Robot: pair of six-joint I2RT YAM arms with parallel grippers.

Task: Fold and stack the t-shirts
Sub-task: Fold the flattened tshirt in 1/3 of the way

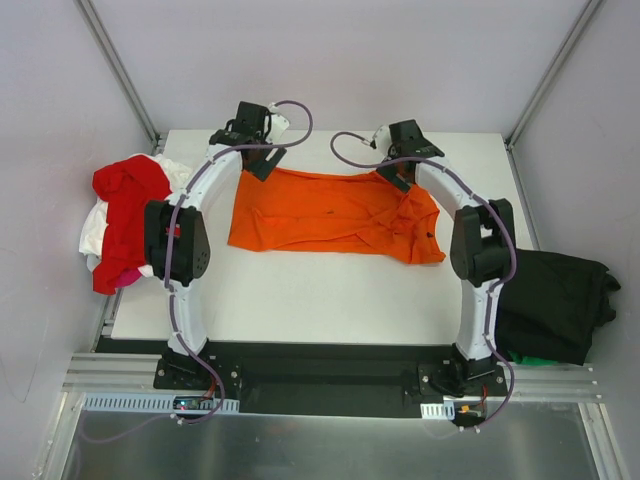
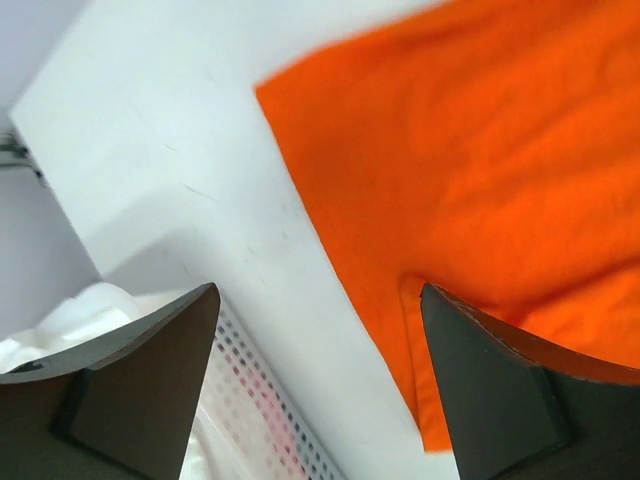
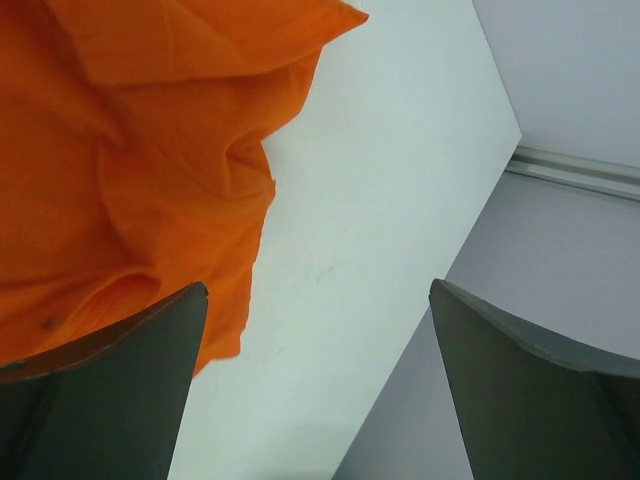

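Jaws on both arms gape wide and hold nothing, the left gripper [image 1: 262,163] at the far-left corner of the orange shirt [image 1: 330,212], the right gripper [image 1: 393,172] at its far-right corner. It lies spread on the table [image 1: 330,295], long axis left to right, each arm nearest its own end.

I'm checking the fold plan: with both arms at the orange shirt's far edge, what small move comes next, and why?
Probably lower the left gripper and right gripper onto the far corners of the orange t-shirt: both jaws stand open and empty, and it lies spread out.
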